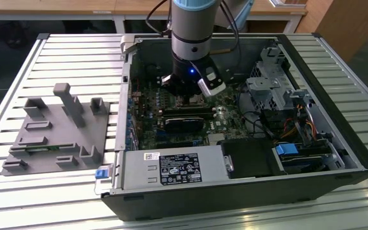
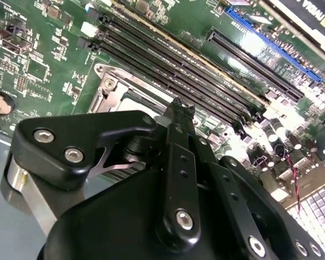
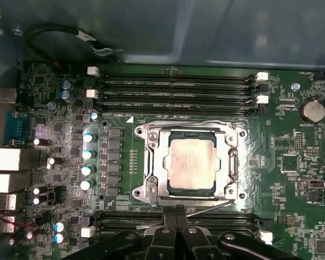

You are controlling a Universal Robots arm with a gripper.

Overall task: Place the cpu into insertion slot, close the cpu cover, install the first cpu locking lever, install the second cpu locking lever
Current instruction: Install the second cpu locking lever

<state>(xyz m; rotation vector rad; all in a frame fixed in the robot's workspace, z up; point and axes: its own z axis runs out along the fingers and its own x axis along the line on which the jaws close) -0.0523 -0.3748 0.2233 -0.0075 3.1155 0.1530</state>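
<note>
Green motherboard (image 3: pixel 271 179) | cpu (image 3: pixel 192 163) flat in insertion slot (image 3: pixel 179 138) | cpu cover (image 3: pixel 154 168) closed

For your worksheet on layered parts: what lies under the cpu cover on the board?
Through the cpu cover's cut-out centre, the cpu's pale metal face shows, seated in the insertion slot. The cpu's edges and the slot's contacts are hidden beneath the frame and chip.

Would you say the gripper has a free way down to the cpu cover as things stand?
Probably yes. In the first wrist view the gripper sits at the edge of the cpu cover, which lies flat around the cpu, and nothing lies between them.
</note>
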